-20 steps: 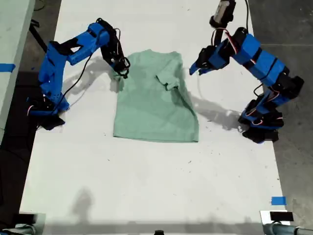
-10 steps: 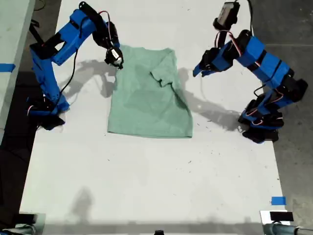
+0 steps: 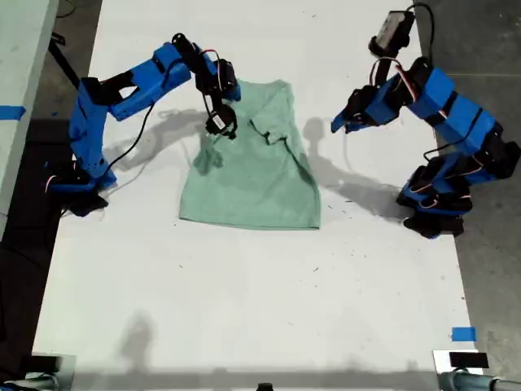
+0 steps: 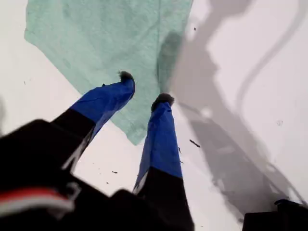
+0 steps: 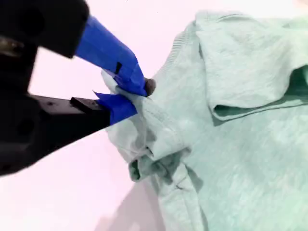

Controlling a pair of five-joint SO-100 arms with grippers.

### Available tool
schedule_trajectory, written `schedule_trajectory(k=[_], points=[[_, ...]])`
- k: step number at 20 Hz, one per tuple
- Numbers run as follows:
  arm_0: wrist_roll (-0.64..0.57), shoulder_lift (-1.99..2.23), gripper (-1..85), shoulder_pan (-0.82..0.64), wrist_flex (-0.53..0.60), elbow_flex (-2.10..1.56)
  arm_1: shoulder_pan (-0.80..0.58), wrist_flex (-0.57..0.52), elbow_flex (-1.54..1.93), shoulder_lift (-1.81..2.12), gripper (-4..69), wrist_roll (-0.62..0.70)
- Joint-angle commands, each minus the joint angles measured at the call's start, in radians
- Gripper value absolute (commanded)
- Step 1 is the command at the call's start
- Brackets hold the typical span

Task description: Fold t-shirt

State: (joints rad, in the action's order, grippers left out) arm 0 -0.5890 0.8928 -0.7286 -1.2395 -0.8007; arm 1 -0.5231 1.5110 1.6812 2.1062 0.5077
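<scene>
My second claw is clamping a bunched fold of the plain pale mint-green short-sleeved cloth t-shirt and is holding that sleeve edge lifted over the garment's side toward the exterior view's left. My first claw is hanging with its blue fingers apart, gripping nothing, above the white counter just off the shirt's edge. The shirt is lying partly folded on the counter between the two arms.
</scene>
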Motion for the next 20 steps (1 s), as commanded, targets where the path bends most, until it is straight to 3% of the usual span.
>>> schedule_trajectory(k=[1,3,5,9,17,20], points=[[0.015,-0.015,0.0,0.025,0.086,0.061,0.008,-0.025,0.014,0.063,12.5,-0.014],[0.014,-0.040,0.0,0.041,0.130,0.063,0.006,-0.028,0.040,0.081,12.4,-0.017],[-0.031,-0.044,17.3,0.064,0.173,0.063,0.006,-0.038,0.067,0.098,12.4,-0.021],[-0.106,0.106,22.6,0.129,0.187,0.063,0.006,-0.064,0.127,0.121,12.3,-0.028],[-0.133,0.499,20.7,0.190,-0.238,-0.021,0.051,-0.123,0.212,0.140,12.5,0.003],[-0.094,0.552,19.8,0.245,-0.357,-0.081,0.109,-0.155,0.224,0.075,23.2,0.008]])
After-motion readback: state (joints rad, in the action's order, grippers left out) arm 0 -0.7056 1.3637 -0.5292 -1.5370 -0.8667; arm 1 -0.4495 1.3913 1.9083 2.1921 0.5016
